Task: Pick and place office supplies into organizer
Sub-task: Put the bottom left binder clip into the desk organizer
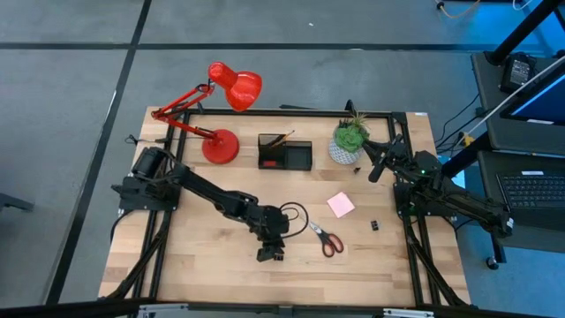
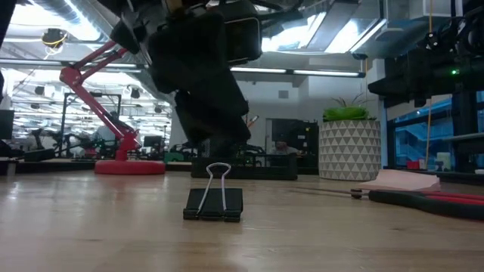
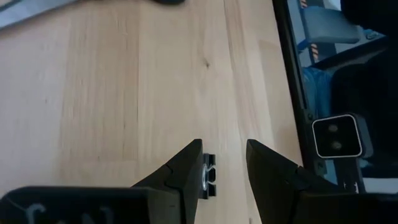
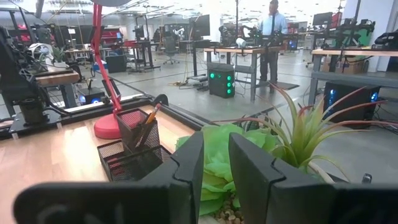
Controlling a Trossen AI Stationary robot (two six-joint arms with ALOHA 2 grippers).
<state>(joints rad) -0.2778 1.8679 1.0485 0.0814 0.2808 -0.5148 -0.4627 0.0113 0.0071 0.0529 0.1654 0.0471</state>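
- Notably, no brand, label or legible writing can be read on any item.
- Surface: a light wooden table (image 1: 194,256) edged by a black frame; grey floor around it. Beyond the table, a workshop with benches, ceiling lights and a person standing far off.
- Left gripper (image 3: 225,163): fingers spread, pointing down just above the tabletop near the front edge. A black binder clip (image 2: 215,202) sits directly beneath it, below the fingertips, untouched; its wire handles stand upright.
- Red-handled scissors (image 1: 327,238) lie flat just beside the left gripper, toward the right arm. A pink sticky-note pad (image 1: 341,205) rests further on, and a tiny black clip (image 1: 375,227) beyond that.
- Organizer (image 1: 285,153): black mesh tray well behind the left gripper, at the back of the table, an orange pencil (image 4: 148,123) leaning in its taller section.
- Red desk lamp (image 1: 221,115) and potted plant (image 1: 349,141) flank the organizer.
- Right gripper (image 4: 214,165): fingers slightly apart, empty, waiting just beside the plant.
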